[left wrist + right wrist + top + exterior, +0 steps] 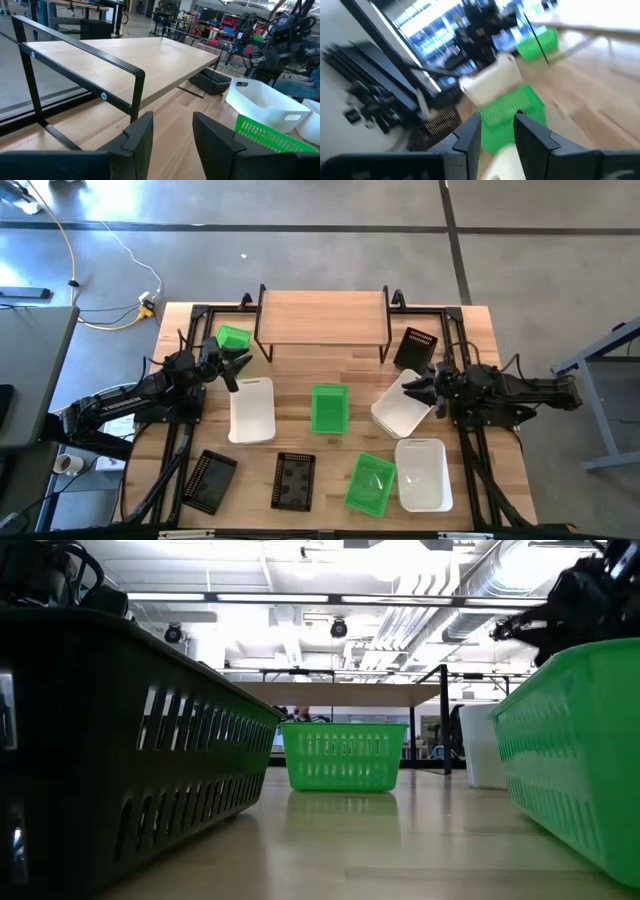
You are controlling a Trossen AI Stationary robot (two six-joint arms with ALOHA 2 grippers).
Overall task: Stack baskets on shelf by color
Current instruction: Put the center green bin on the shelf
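The shelf point(322, 315) stands at the table's far middle, its plank top bare. Several baskets rest on their bottoms on the table. A green one point(233, 340) is by the shelf's left legs, a white one point(252, 410) and a green one point(329, 408) are mid-table, and a white one point(403, 405) lies askew at the right. A black one point(415, 348) is by the shelf's right legs. My left gripper point(172, 135) is open beside the far-left green basket and faces the shelf point(125, 60). My right gripper point(497, 132) is open above the askew white basket's right end.
Along the near edge lie two black baskets point(208, 480) point(294, 480), a green one point(370, 483) and a white one point(422, 473). Black frame rails run down both table sides. In the low view a black basket point(120, 760) and a green one point(580, 750) fill the foreground.
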